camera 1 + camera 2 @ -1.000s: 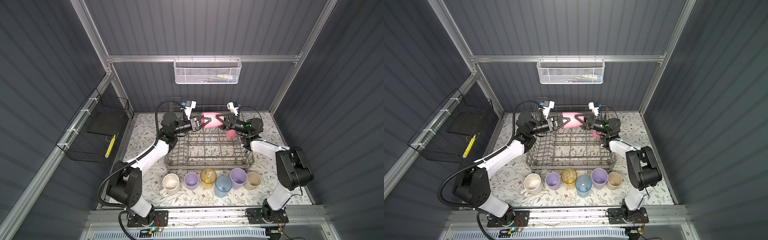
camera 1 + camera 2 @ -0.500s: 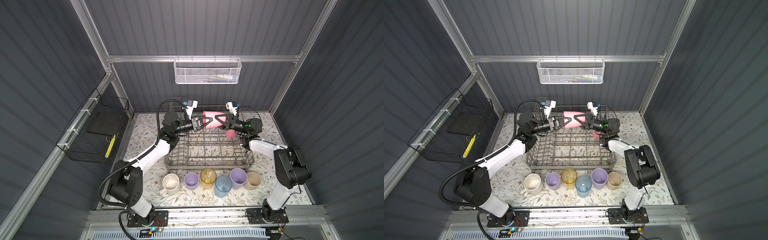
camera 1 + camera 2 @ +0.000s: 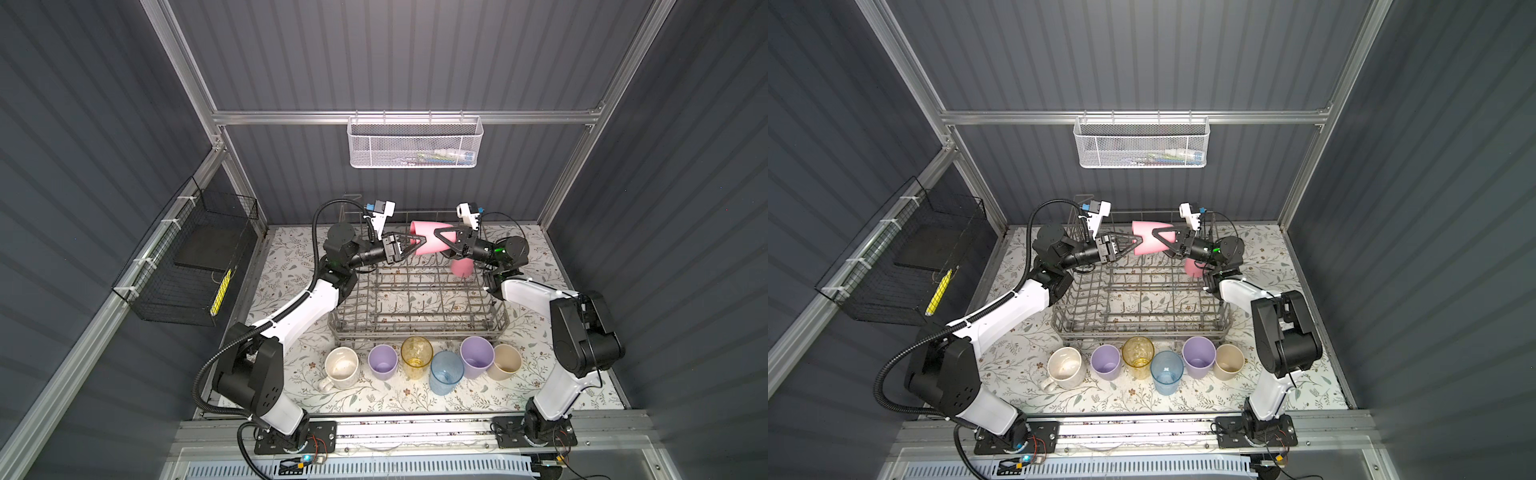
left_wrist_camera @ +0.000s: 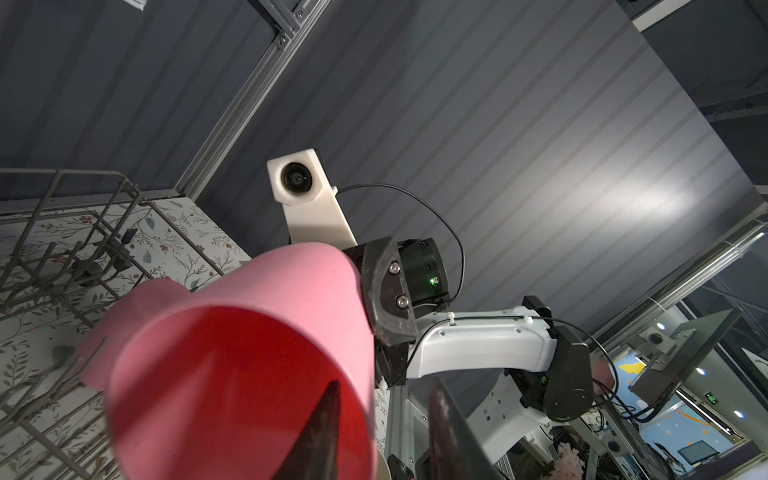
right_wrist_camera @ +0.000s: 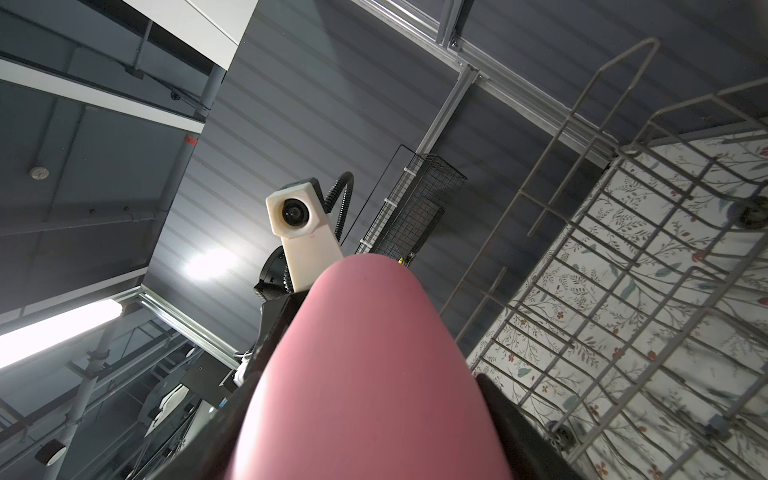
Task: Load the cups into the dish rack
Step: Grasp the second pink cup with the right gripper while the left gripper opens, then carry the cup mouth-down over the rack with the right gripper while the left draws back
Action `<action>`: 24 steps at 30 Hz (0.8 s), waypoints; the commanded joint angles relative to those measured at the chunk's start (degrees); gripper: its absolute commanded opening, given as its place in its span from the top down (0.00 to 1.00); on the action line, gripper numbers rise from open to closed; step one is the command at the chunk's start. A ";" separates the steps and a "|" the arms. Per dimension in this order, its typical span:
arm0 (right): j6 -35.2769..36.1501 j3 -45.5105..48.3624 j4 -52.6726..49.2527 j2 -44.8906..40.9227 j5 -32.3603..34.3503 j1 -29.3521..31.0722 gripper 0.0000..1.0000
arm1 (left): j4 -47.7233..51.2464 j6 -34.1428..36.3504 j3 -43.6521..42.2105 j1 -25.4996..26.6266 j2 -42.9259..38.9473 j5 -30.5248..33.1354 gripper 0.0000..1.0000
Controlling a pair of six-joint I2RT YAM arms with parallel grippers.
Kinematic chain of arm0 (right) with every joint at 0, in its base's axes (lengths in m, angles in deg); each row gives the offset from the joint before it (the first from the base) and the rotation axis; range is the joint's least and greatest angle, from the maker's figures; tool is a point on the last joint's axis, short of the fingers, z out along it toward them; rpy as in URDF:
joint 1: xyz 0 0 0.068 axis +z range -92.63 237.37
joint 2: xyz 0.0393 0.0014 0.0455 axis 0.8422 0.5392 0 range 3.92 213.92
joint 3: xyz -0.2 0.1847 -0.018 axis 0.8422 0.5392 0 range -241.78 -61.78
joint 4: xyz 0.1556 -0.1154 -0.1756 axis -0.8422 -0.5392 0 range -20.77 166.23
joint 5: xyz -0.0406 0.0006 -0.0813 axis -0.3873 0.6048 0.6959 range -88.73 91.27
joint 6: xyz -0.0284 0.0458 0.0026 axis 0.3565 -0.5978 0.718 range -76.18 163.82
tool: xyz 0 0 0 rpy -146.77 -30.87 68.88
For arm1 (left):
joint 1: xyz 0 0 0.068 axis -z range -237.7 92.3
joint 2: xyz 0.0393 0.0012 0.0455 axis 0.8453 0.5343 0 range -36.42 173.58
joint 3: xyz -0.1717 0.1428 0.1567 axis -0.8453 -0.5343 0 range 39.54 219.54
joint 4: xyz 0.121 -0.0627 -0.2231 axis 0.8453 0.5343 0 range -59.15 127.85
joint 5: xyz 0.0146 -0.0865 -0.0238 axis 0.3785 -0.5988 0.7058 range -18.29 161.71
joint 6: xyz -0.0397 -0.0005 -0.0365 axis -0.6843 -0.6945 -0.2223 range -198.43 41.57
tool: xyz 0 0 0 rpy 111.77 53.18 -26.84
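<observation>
The desk (image 3: pixel 291 266) wears a pale cover printed with leaves and small flowers, and it sits in a booth of dark grey ribbed walls (image 3: pixel 415 62) framed by aluminium rails (image 3: pixel 399 117). A white mesh basket (image 3: pixel 413 143) hangs from the back rail. A black wire basket (image 3: pixel 187 266) is fixed to the left wall.

The dish rack (image 3: pixel 415 332) stands mid-desk. Above its far edge a pink cup (image 3: pixel 430 246) lies on its side in the air between the two arms. The right gripper (image 3: pixel 441 243) is clamped on the cup's body, a finger on each side. The left gripper (image 3: pixel 417 245) straddles the rim at the mouth – one finger (image 4: pixel 320 436) inside, the other outside, both clear of the wall. A second pink cup (image 3: pixel 460 268) sits in the rack's far right corner, partly hidden behind the right arm.

Six cups stand upright on the desk in a row just in front of the rack, mouths up – from the left a cream mug (image 3: pixel 341 365), a lilac cup (image 3: pixel 382 360), a yellow tumbler (image 3: pixel 416 351), a blue tumbler (image 3: pixel 446 376) set slightly nearer, a second lilac cup (image 3: pixel 477 361) and a beige cup (image 3: pixel 506 361).
</observation>
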 commanded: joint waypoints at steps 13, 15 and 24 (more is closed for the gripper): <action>15.00 7.04 -20.71 -14.18 -2.52 -8.42 0.52 | 16.68 15.47 -0.96 0.21 -11.78 8.29 0.49; 22.34 6.96 -31.93 -17.18 -1.81 -9.00 0.52 | 18.29 17.02 -1.13 0.26 -12.82 9.12 0.48; 67.89 -6.28 -97.08 -28.69 22.44 -8.49 0.51 | 23.60 21.45 -1.26 0.23 -14.48 11.26 0.48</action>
